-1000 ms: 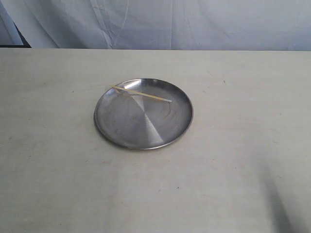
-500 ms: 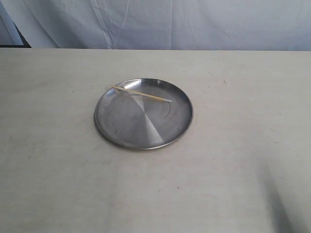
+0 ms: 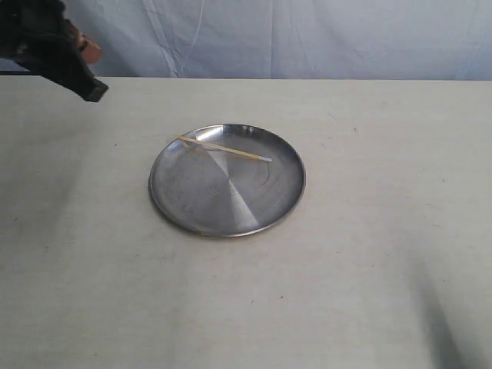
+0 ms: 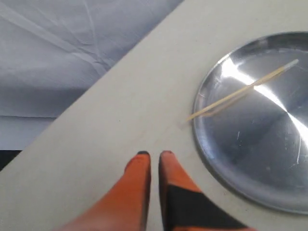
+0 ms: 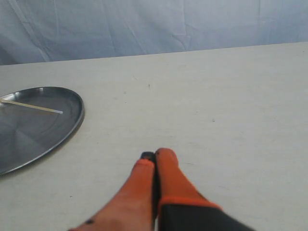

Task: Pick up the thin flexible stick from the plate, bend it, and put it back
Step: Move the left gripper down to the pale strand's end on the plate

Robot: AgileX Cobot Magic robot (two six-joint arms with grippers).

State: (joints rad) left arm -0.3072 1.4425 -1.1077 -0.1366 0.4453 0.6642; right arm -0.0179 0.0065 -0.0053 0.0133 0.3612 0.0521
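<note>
The plate (image 3: 219,201) is a round shiny silver dish in the middle of the table. The thin flexible stick (image 3: 223,149) lies straight across its far part, with one end over the far-left rim. My left gripper (image 3: 91,88) hangs at the far left corner of the exterior view, well away from the plate. Its wrist view shows the orange fingers of the left gripper (image 4: 154,154) slightly open and empty above bare table, beside the plate (image 4: 260,159) and stick (image 4: 243,90). My right gripper (image 5: 155,155) is shut and empty, to the right of the plate (image 5: 33,139) and stick (image 5: 31,106). It does not show in the exterior view.
A pale cream table (image 3: 369,254) spreads round the plate. A crumpled grey-blue cloth backdrop (image 3: 307,38) hangs behind the table's far edge.
The left arm has come into the exterior view at the far left corner, where it was absent before. Plate and stick have not moved.
</note>
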